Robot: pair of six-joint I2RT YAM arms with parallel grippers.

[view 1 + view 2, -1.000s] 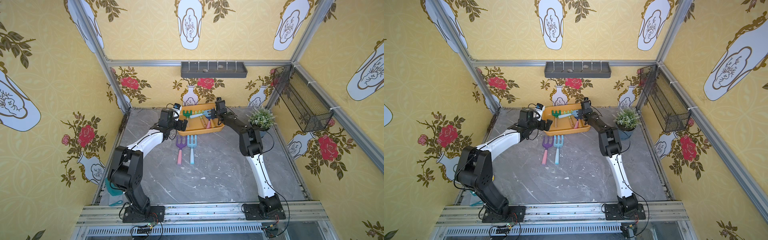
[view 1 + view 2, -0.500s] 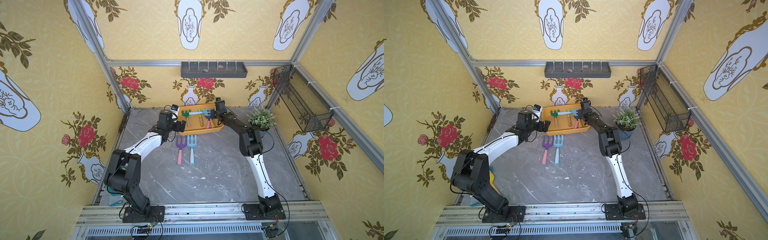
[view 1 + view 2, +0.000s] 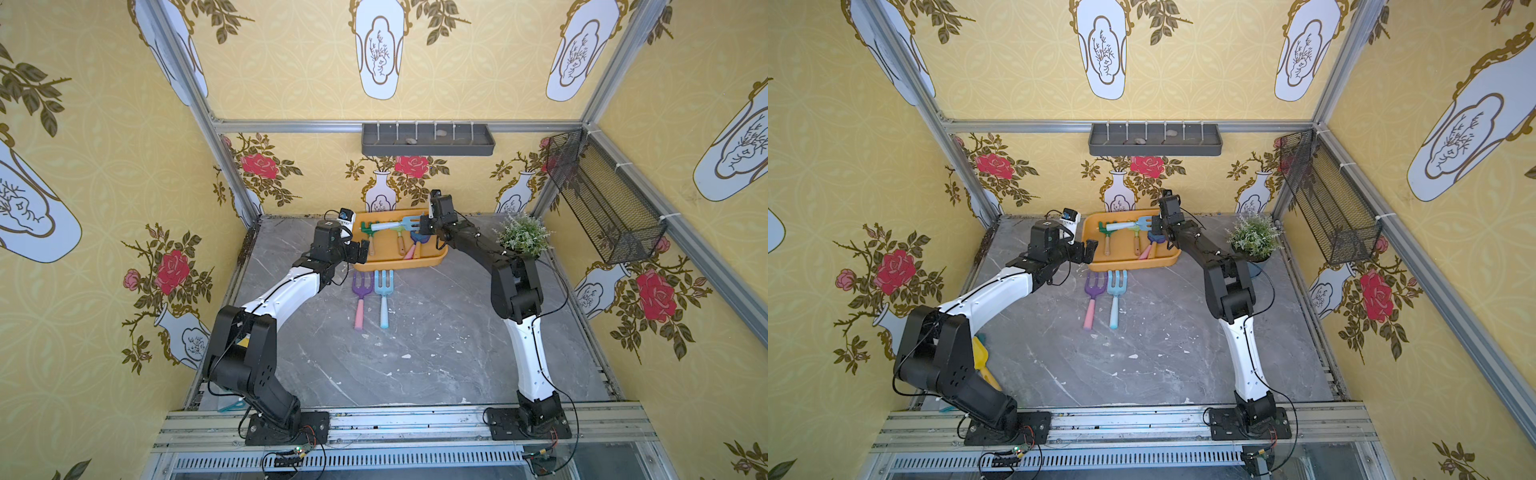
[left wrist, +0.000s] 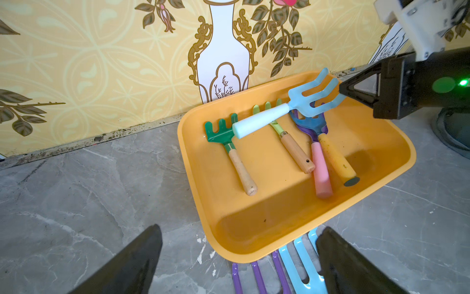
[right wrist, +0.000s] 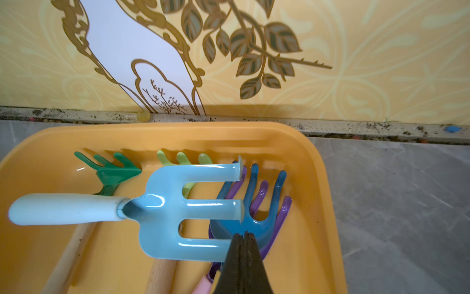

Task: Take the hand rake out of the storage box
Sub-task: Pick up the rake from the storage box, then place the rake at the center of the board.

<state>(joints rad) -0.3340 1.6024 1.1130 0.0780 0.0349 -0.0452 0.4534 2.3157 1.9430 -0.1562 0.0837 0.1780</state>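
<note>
Grey marbled table (image 3: 415,357): the storage box (image 3: 415,264) sits at its far edge, close to the back wall. The left gripper (image 3: 358,252) hovers just beside the box's near left corner, jaws spread wide, holding nothing. The right gripper (image 5: 243,235) is over the box's right end, jaws pinched on one outer tine of the pale-blue hand rake (image 5: 165,216) — the rake hangs roughly level above four other rakes lying inside. A purple fork (image 3: 360,286) and a blue fork (image 3: 384,284) lie side by side on the table, just before the box.
</note>
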